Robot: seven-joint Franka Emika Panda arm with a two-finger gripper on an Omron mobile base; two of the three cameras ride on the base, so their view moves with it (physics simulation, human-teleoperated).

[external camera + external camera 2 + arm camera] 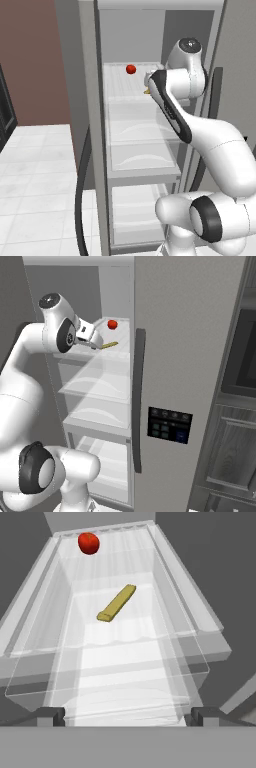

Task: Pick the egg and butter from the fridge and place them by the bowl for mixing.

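Note:
The fridge [190,356] stands with its left side open, and my arm reaches in at the top shelf [125,637]. The butter [116,603], a thin yellowish stick, lies slantwise in the middle of that shelf, also seen as the butter [110,345] just past my hand. My gripper [128,716] is open wide with nothing between its fingers, a short way in front of the butter and not touching it. In the left base view my forearm covers most of the butter [147,91]. The egg and the bowl are out of view.
A red apple or tomato rests at the back of the same shelf, behind the butter. Translucent shelves [142,150] stack below. The shut door carries a long dark handle [138,401] and a button panel [169,424]. Dark cabinets [240,381] stand to the right.

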